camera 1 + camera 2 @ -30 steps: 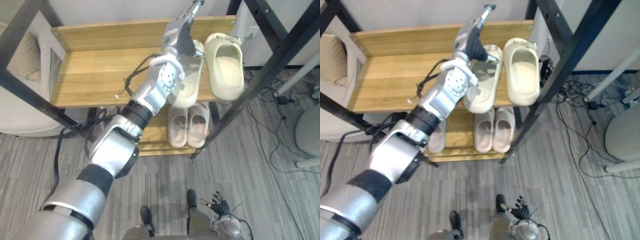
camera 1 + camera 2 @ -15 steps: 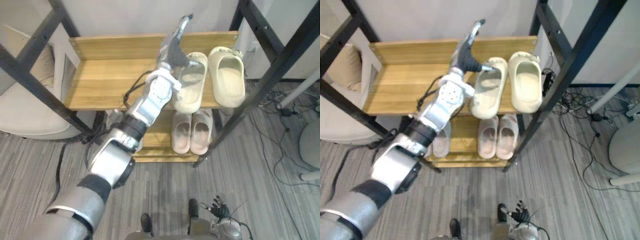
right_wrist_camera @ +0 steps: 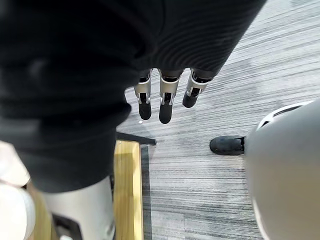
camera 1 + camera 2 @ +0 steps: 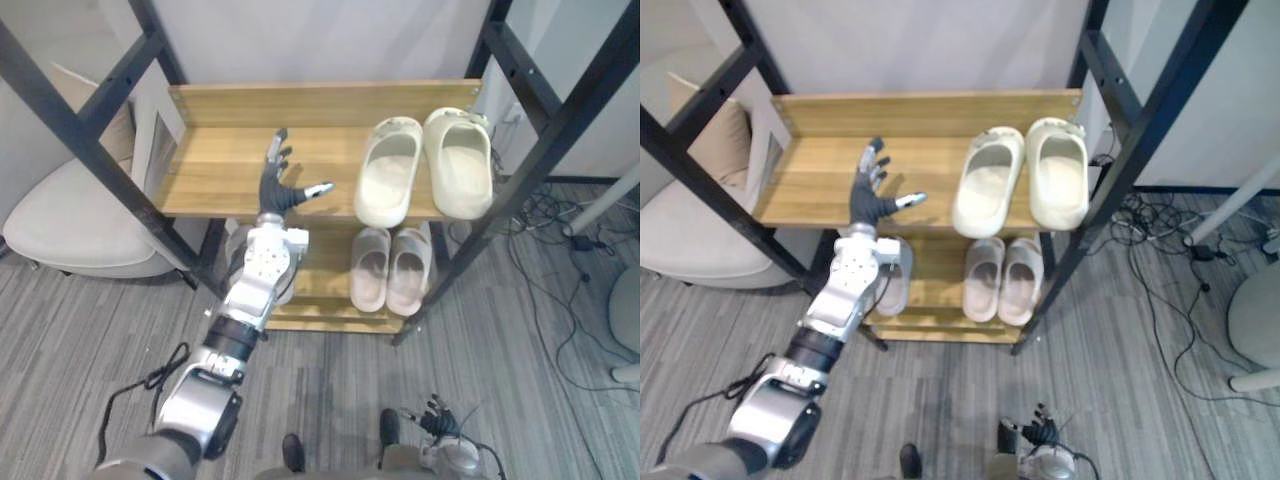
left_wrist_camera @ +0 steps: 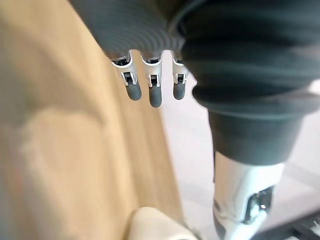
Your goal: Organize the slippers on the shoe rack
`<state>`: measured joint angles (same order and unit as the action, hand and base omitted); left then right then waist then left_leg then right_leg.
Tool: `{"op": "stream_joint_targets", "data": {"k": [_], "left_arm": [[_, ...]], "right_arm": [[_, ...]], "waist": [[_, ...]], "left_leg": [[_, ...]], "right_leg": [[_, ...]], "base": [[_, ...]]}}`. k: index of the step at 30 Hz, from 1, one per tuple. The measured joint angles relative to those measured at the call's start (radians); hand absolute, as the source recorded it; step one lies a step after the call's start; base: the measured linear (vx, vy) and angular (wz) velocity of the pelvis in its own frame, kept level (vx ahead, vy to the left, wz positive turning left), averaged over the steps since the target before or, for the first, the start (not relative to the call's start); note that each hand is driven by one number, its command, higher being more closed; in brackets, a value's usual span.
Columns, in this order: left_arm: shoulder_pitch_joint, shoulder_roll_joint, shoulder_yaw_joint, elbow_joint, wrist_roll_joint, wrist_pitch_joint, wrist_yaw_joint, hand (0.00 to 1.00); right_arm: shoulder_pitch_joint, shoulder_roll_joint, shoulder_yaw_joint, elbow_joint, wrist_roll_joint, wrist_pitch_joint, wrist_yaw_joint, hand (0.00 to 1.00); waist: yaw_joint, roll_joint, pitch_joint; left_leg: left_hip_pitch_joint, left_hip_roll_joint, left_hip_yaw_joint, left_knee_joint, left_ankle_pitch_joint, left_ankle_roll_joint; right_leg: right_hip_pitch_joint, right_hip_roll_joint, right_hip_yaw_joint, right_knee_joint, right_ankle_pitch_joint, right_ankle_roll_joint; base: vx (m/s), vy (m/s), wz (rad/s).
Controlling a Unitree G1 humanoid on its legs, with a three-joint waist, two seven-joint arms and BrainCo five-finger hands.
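The shoe rack (image 4: 545, 140), black-framed with wooden shelves, stands against a pale wall on a grey striped floor (image 4: 520, 380). A pale cushioned seat (image 4: 70, 220) sits just beside the rack on the robot's left, and loose cables (image 4: 560, 210) lie on the floor to the right.

The top shelf (image 4: 220, 170) is bare wood over its left and middle parts. At its right end two cream slippers lie side by side, nearly touching, soles down, toes toward the wall: the left one (image 4: 388, 172) is turned slightly at an angle, and the right one (image 4: 458, 165) lies at the shelf's end by the frame post.

On the lower shelf (image 4: 320, 290), a pair of pinkish slippers (image 4: 370, 268) lies close together under the cream pair. A further pale slipper (image 4: 896, 285) lies to their left, partly hidden behind the left arm.

The left robot hand (image 4: 275, 190) is raised over the front middle of the top shelf, fingers straight and spread, thumb pointing toward the cream slippers, gripping nothing. It is apart from the nearer slipper. Its wrist view shows the straight fingers (image 5: 155, 95) over the wood, with a cream slipper's edge (image 5: 155, 225) nearby.

The right robot hand (image 4: 437, 420) hangs low over the floor, fingers relaxed and empty.
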<state>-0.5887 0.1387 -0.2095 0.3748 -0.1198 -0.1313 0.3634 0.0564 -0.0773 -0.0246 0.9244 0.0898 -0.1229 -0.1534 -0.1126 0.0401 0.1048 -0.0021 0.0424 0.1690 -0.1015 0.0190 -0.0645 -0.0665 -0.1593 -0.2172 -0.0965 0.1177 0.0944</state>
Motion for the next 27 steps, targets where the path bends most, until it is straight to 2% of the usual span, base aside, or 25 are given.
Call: {"op": "stream_joint_targets", "data": {"k": [1, 10, 18, 27], "left_arm": [[0.016, -0.004, -0.009, -0.009, -0.014, -0.016, -0.007, 0.00], [0.057, -0.045, -0.084, -0.049, -0.039, -0.037, -0.063, 0.00], [0.058, -0.081, -0.155, -0.047, -0.040, -0.049, -0.074, 0.00], [0.000, -0.126, -0.262, 0.001, -0.082, -0.062, -0.083, 0.00]], "right_arm": [[-0.006, 0.001, 0.003, 0.004, 0.000, 0.000, -0.002, 0.00], [-0.038, 0.003, 0.027, 0.047, 0.000, 0.007, -0.013, 0.00], [-0.051, -0.001, 0.028, 0.075, -0.001, 0.011, -0.022, 0.00], [-0.059, 0.008, 0.028, 0.075, 0.000, 0.012, -0.024, 0.00]], "waist": [[0.000, 0.000, 0.000], [-0.001, -0.005, 0.003], [-0.003, -0.009, 0.005], [-0.018, -0.028, 0.017]], "left_leg": [[0.000, 0.000, -0.005, 0.000, 0.000, 0.000], [0.005, 0.001, -0.040, 0.000, 0.000, 0.000], [0.005, 0.001, -0.043, 0.000, 0.000, 0.000], [0.009, 0.001, -0.040, 0.000, 0.000, 0.000]], "right_leg": [[0.003, 0.000, -0.005, 0.000, 0.000, 0.000], [0.028, -0.001, -0.044, -0.001, -0.005, 0.004], [0.030, 0.000, -0.046, -0.001, -0.006, 0.005], [0.031, 0.000, -0.043, -0.001, -0.006, 0.005]], "base": [[0.00, -0.012, 0.07], [-0.02, -0.014, 0.11], [-0.01, -0.005, 0.02], [0.00, 0.000, 0.00]]}}
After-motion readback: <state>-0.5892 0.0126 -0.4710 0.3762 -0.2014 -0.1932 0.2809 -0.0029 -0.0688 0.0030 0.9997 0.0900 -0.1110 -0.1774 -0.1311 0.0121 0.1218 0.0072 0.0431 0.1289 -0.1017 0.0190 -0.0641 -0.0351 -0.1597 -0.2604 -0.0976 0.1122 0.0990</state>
